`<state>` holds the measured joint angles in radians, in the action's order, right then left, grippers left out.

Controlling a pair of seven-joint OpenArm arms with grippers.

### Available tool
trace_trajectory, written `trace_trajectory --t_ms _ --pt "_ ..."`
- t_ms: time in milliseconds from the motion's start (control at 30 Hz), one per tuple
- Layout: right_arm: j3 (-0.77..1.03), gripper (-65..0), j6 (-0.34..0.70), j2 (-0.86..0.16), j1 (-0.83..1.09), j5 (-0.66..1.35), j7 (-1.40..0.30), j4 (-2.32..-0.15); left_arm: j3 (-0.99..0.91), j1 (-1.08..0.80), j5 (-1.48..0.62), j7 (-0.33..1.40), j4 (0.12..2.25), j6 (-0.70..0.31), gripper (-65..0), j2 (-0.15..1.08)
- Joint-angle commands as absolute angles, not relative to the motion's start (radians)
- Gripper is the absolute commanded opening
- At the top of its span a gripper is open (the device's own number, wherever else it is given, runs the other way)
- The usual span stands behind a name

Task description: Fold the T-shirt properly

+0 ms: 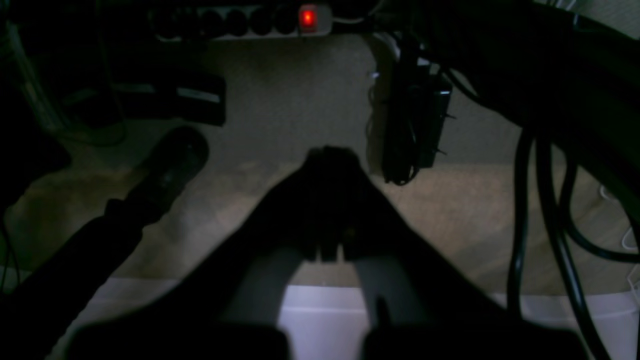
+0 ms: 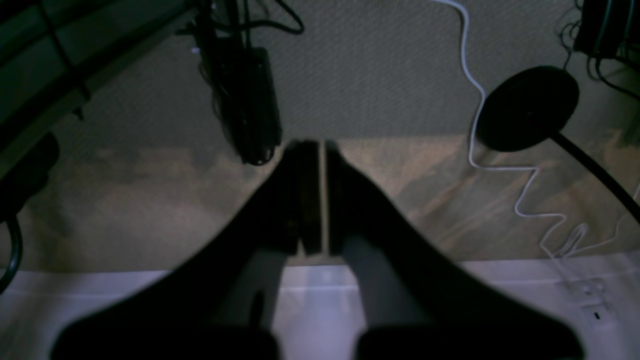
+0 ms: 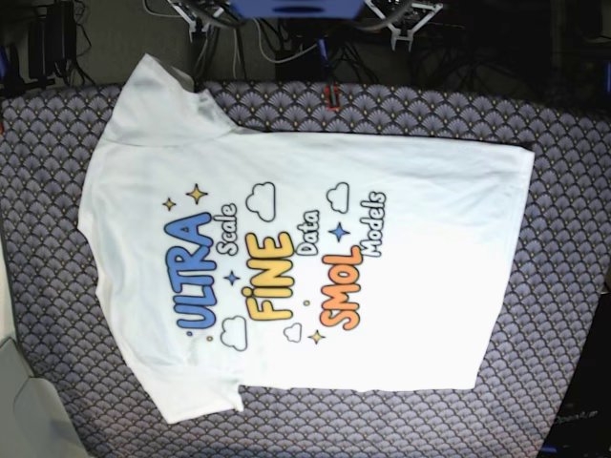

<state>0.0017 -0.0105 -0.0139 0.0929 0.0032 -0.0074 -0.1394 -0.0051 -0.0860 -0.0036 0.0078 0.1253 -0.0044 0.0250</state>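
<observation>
The T-shirt point(image 3: 286, 258) lies spread flat and print side up in the base view. Its sleeves are at the left and its hem at the right, and the coloured lettering runs sideways. My arms show only at the top edge of the base view. In the left wrist view my left gripper point(image 1: 330, 156) hangs shut and empty over the floor, away from the shirt. My right gripper point(image 2: 316, 146), in the right wrist view, is also shut with nothing between its dark fingers point(image 2: 300, 200). No cloth shows in either wrist view.
The shirt rests on a table cover point(image 3: 563, 315) with a scallop pattern. The wrist views look down at carpet with a power strip point(image 1: 250, 22), its red light on, a black shoe point(image 1: 170, 165), hanging cables point(image 1: 545, 200), a black adapter point(image 2: 250, 100), a round black stand base point(image 2: 527, 107) and a white cord point(image 2: 475, 100).
</observation>
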Motion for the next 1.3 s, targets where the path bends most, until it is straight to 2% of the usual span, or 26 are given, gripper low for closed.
trace_trajectory --t_ms 0,1100,1267 --pt "0.001 -65.0 0.002 -0.015 0.099 -0.002 -0.008 -0.142 -0.005 -0.090 -0.001 0.008 0.130 -0.004 -64.7 0.028" --pt "0.001 -65.0 0.002 -0.015 0.101 -0.002 -0.001 -0.143 -0.007 -0.108 -0.001 -0.001 0.134 -0.004 -64.7 0.035" --pt "0.001 -65.0 0.002 -0.028 0.137 -0.002 0.021 -0.177 -0.007 -0.197 -0.001 -0.001 0.265 -0.004 -64.7 0.038"
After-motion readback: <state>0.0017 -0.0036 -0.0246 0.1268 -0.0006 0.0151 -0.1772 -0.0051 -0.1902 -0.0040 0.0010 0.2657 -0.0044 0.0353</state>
